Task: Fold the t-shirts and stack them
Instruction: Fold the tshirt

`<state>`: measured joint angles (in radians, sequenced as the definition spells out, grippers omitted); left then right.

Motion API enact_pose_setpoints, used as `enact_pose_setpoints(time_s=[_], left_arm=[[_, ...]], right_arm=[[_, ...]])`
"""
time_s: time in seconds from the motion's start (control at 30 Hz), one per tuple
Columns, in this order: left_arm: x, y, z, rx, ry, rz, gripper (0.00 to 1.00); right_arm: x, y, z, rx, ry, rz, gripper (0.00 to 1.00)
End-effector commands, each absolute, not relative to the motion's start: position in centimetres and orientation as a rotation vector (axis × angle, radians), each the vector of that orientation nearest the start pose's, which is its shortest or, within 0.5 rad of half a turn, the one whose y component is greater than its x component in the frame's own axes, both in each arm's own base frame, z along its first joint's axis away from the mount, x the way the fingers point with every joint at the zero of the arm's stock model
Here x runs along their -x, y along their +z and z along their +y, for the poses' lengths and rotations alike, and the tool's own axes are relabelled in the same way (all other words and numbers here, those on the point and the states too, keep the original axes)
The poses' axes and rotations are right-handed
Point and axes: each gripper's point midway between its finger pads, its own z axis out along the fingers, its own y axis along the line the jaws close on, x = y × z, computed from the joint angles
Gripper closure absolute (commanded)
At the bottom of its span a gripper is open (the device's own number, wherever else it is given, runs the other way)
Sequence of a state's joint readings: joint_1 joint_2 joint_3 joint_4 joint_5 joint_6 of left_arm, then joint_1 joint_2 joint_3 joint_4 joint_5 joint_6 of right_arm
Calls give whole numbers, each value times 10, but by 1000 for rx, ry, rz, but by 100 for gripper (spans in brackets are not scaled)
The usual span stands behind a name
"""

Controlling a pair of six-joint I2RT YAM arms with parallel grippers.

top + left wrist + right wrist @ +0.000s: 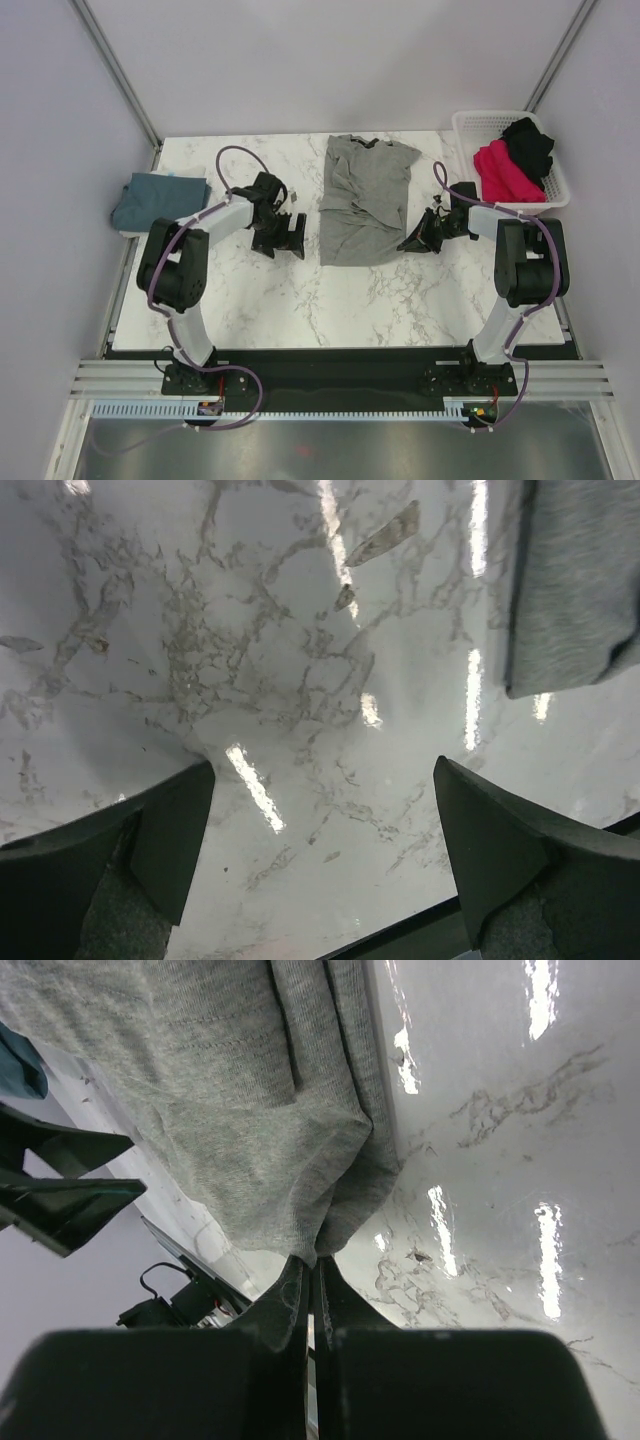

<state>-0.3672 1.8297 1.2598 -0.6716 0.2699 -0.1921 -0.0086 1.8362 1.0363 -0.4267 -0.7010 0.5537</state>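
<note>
The grey t-shirt (362, 200) is lying half folded in the middle of the marble table (300, 300). The right gripper (310, 1272) is pinching the shirt's near right corner with closed fingers, probably to pull this side over for a fold. The left gripper (320, 815) is hanging just beside the shirt's left edge, fingers wide apart and holding nothing. A teal-blue t-shirt (160, 198) is resting folded at the table's left edge, I think as the start of the stack. The pink t-shirt (505, 172) and black t-shirt (528, 145) are waiting in the white basket (470, 125).
</note>
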Motion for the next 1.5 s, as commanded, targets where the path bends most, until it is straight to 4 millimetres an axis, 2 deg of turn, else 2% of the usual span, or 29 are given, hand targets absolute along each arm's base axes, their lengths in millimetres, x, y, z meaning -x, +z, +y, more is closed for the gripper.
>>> enact_pose_setpoints(time_s=[0.0, 0.2, 0.23, 0.4, 0.47, 0.63, 0.8, 0.9, 0.93, 1.17, 1.27, 1.47], left_arm=[[-318, 23, -178, -376, -454, 2895, 1], [-337, 14, -196, -415, -459, 2889, 1], [-338, 43, -252, -260, -898, 2832, 15], [-325, 50, -271, -293, -951, 2839, 17], [-317, 51, -271, -306, -953, 2841, 17], [-302, 39, -270, -313, -944, 2888, 17], [-305, 28, -272, -308, -938, 2913, 17], [-309, 27, -280, -281, -979, 2919, 17], [-315, 27, -285, -257, -993, 2900, 25], [-307, 25, -294, -282, -1039, 2908, 41], [-306, 24, -292, -278, -1037, 2912, 41], [-305, 36, -292, -288, -1045, 2883, 41]], right_arm=[[-343, 50, 127, -562, 1097, 2694, 100], [-342, 47, 126, -556, 1086, 2698, 100], [-341, 47, 125, -561, 1084, 2700, 100], [-339, 44, 126, -568, 1087, 2710, 100], [-341, 44, 125, -569, 1087, 2708, 100], [-345, 43, 126, -569, 1083, 2708, 100], [-345, 41, 125, -567, 1082, 2713, 100], [-345, 40, 125, -569, 1079, 2715, 100], [-344, 40, 125, -567, 1080, 2716, 100], [-347, 38, 123, -577, 1078, 2715, 100], [-348, 37, 123, -579, 1076, 2717, 100], [-352, 37, 122, -573, 1064, 2713, 100]])
